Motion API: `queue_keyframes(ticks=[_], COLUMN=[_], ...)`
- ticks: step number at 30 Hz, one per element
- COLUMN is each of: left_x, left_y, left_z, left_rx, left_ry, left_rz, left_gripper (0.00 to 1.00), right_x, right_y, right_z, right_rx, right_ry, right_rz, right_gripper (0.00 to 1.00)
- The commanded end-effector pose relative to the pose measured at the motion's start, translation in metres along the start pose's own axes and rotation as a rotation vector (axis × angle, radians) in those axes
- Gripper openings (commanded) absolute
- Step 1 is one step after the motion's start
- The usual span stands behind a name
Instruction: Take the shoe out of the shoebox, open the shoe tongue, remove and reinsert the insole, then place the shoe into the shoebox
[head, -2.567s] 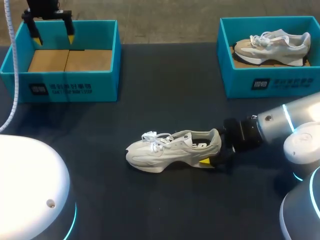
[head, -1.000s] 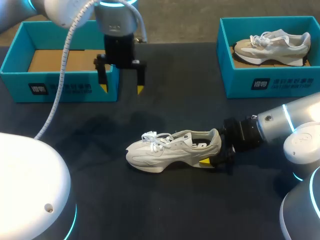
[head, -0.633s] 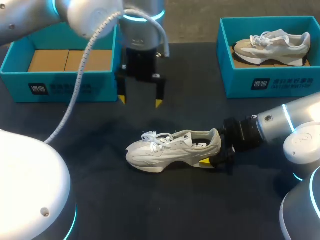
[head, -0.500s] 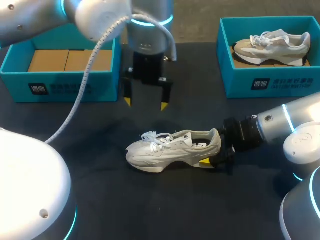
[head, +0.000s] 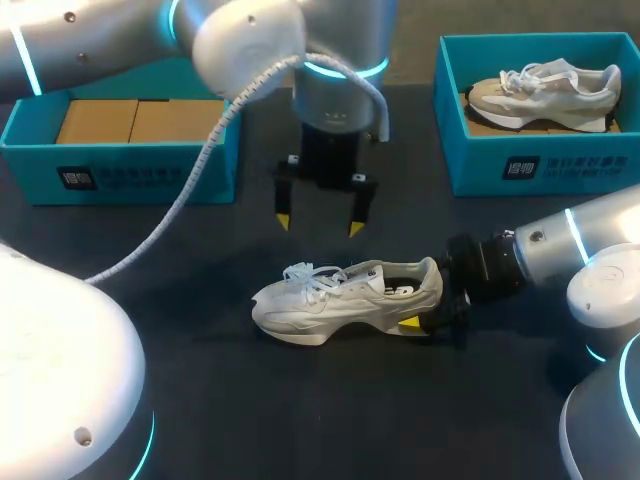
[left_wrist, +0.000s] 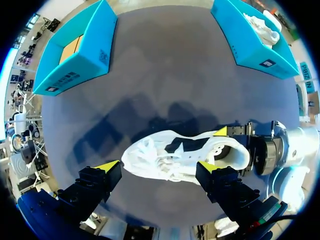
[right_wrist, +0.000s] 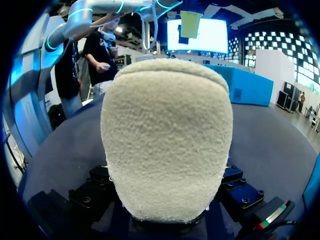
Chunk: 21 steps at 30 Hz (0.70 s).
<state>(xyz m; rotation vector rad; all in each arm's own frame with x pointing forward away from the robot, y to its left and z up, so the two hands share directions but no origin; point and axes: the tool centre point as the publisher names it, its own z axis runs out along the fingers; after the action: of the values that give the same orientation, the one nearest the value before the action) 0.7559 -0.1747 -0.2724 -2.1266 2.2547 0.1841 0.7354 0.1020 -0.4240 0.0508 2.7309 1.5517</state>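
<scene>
White shoe (head: 345, 298) stood mid-table, toe pointing left. Right gripper (head: 428, 308) apparently pinched its heel (right_wrist: 167, 135), which filled the right wrist view and hid both fingertips. Left gripper (head: 319, 224) hung just above the shoe's far side, fingers spread wide.
</scene>
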Motion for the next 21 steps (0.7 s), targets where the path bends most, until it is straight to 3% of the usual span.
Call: queue_keyframes(ticks=[1,15,21], left_x=[0.016,0.04,0.049], left_y=[0.008,0.028,0.03], left_z=[0.005,0.007,0.018], left_rx=[0.043,0.12,0.13], left_ry=[-0.037,-0.029,-0.05], left_rz=[-0.008,-0.079,-0.089], left_gripper=[1.0,1.0,1.0], right_x=[-0.001,-0.001,-0.001], right_y=[0.001,0.001,0.001], right_z=[0.001,0.001,0.001], right_rx=[0.005,0.005,0.005], right_ry=[0.0,0.0,0.0], right_rz=[0.001,0.001,0.001], right_gripper=[0.0,0.0,0.0])
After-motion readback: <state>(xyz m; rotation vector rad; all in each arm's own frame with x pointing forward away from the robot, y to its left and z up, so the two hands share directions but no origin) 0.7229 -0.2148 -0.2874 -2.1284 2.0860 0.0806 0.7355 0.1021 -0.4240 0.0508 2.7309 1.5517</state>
